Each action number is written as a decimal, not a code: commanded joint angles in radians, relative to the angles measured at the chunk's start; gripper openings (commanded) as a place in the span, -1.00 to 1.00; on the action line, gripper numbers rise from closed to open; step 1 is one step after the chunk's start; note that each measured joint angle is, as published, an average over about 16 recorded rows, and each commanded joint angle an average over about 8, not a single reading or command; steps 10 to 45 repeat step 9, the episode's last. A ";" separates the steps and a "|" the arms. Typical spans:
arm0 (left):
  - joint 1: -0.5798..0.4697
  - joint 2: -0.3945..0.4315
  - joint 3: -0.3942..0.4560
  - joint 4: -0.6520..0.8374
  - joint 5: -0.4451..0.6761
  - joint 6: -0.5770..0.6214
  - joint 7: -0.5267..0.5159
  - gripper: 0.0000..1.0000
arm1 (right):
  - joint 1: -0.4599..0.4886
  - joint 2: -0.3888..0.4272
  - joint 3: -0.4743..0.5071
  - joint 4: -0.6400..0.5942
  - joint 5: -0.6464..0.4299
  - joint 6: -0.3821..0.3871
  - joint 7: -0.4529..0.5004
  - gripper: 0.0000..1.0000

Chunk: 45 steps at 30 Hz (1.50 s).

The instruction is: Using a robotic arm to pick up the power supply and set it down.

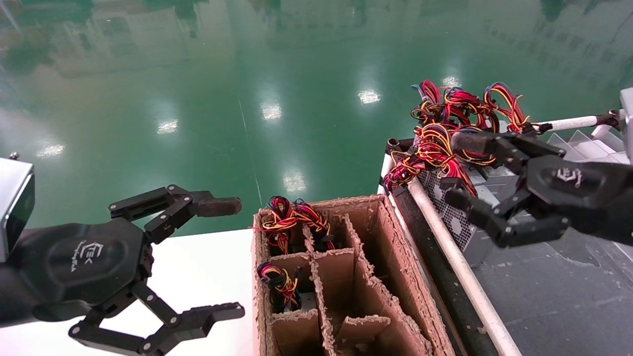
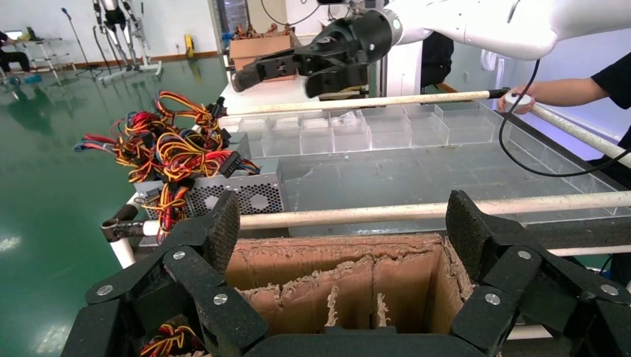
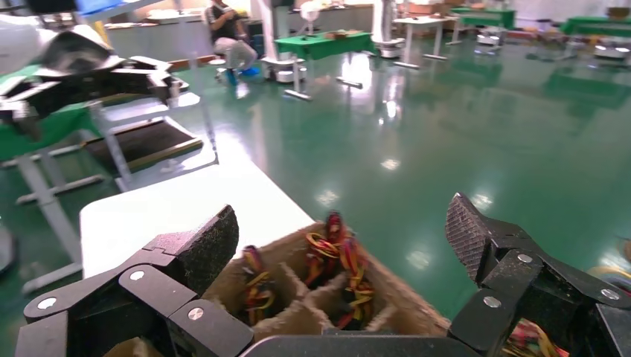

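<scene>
Head view has the right hand spread wide and holding nothing, poised above the power supply, one finger up among its red, yellow and black wire bundle and the other over the perforated grille; whether either finger touches the grey box cannot be told; the power supply lies at the near-left corner of the grey tray, just behind a white rail, with further grey boxes packed behind it; the left hand hangs idle over the white surface, its fingers likewise wide apart and empty, just beside the cardboard box; that box is split by ragged brown dividers, and two of its left-side compartments already hold wire bundles; from the left wrist the same power supply shows behind the rail, wires heaped on top, with the right hand hovering higher and farther back.
</scene>
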 commanded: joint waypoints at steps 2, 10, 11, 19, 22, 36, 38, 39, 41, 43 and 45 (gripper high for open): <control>0.000 0.000 0.000 0.000 0.000 0.000 0.000 1.00 | -0.031 0.004 0.017 0.063 0.005 0.004 0.010 1.00; 0.000 0.000 0.000 0.000 0.000 0.000 0.000 1.00 | -0.089 0.013 0.048 0.179 0.014 0.012 0.028 1.00; 0.000 0.000 0.000 0.000 0.000 0.000 0.000 1.00 | -0.089 0.013 0.048 0.179 0.014 0.012 0.028 1.00; 0.000 0.000 0.000 0.000 0.000 0.000 0.000 1.00 | -0.089 0.013 0.048 0.179 0.014 0.012 0.028 1.00; 0.000 0.000 0.000 0.000 0.000 0.000 0.000 1.00 | -0.089 0.013 0.048 0.179 0.014 0.012 0.028 1.00; 0.000 0.000 0.000 0.000 0.000 0.000 0.000 1.00 | -0.089 0.013 0.048 0.179 0.014 0.012 0.028 1.00; 0.000 0.000 0.000 0.000 0.000 0.000 0.000 1.00 | -0.089 0.013 0.048 0.179 0.014 0.012 0.028 1.00; 0.000 0.000 0.000 0.000 0.000 0.000 0.000 1.00 | -0.089 0.013 0.048 0.179 0.014 0.012 0.028 1.00; 0.000 0.000 0.000 0.000 0.000 0.000 0.000 1.00 | -0.089 0.013 0.048 0.179 0.014 0.012 0.028 1.00; 0.000 0.000 0.000 0.000 0.000 0.000 0.000 1.00 | -0.089 0.013 0.048 0.179 0.014 0.012 0.028 1.00; 0.000 0.000 0.000 0.000 0.000 0.000 0.000 1.00 | -0.089 0.013 0.048 0.179 0.014 0.012 0.028 1.00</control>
